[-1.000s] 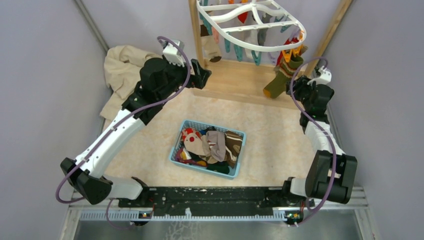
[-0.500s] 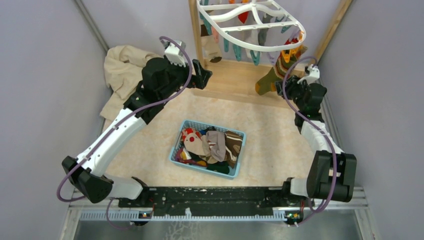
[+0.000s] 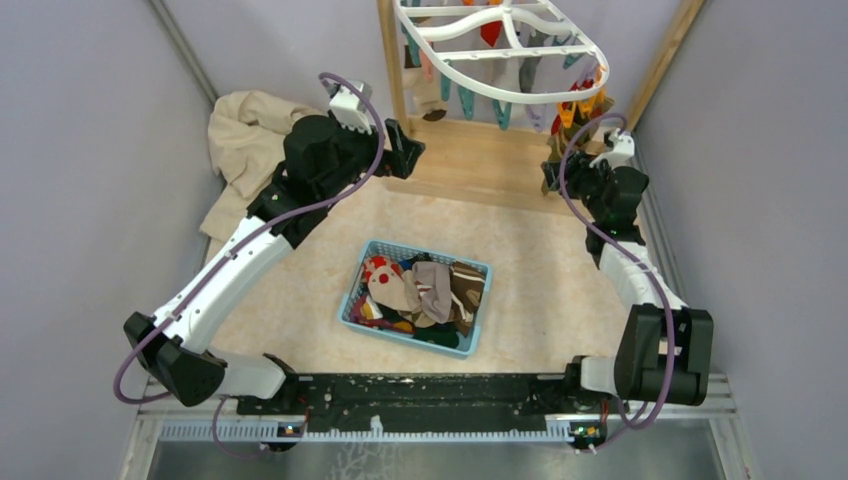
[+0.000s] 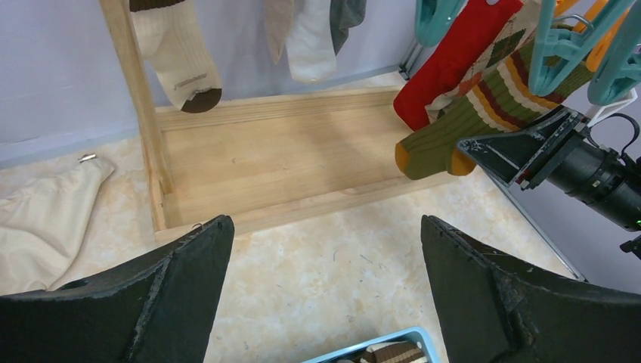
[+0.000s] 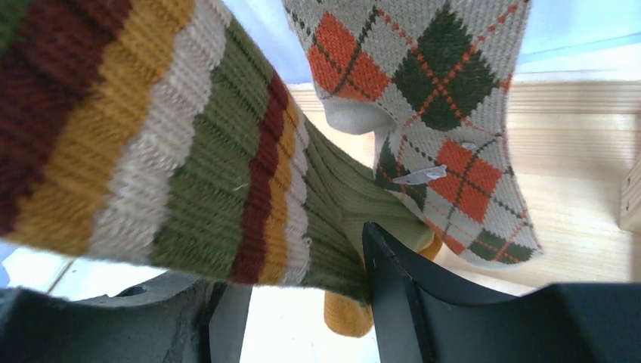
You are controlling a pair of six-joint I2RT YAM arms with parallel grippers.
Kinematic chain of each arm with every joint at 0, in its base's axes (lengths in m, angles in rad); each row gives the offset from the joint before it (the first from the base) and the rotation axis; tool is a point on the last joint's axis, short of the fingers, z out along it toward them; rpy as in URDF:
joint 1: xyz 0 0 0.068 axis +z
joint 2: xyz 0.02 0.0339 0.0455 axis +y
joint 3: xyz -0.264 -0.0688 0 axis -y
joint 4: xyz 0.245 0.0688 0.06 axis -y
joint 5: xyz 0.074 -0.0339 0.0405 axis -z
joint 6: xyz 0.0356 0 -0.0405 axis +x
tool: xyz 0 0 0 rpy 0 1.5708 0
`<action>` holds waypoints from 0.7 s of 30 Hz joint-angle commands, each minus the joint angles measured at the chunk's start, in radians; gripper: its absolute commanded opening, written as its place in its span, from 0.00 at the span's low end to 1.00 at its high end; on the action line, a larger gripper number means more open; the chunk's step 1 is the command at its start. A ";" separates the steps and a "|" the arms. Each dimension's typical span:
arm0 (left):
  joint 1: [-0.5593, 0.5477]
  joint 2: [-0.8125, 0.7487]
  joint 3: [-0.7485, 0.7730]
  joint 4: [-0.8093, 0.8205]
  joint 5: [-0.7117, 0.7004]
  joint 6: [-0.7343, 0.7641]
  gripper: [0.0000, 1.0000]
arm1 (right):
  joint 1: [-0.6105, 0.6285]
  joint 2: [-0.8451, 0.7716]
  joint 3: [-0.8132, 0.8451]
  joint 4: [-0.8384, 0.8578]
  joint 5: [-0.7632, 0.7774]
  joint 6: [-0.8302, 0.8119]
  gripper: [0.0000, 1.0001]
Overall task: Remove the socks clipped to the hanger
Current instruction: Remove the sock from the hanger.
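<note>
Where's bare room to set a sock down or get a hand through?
Free: marbled tabletop between the light-blue plastic basket and the right arm; the strip between that basket and the light wooden rack base. Crowded: the rack's right end, with the green striped sock, the red sock and the right tool.

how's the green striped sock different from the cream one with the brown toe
The green striped sock has red, orange and cream bands; the cream sock is plain with a brown toe. The green striped sock slants between the right gripper's fingers; the cream sock hangs straight, untouched. Both are ribbed and hang over the wooden base.
</note>
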 commanded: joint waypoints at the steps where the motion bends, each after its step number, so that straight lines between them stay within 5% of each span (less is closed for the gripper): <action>1: -0.006 0.000 0.025 0.006 0.020 -0.010 0.99 | 0.006 -0.013 0.026 0.033 0.021 -0.030 0.52; 11: -0.005 -0.001 0.025 0.007 0.023 -0.021 0.99 | 0.022 -0.023 0.013 0.017 0.034 -0.029 0.08; 21: -0.050 0.001 0.057 -0.032 0.001 -0.024 0.99 | 0.256 -0.153 -0.001 -0.128 0.236 -0.108 0.03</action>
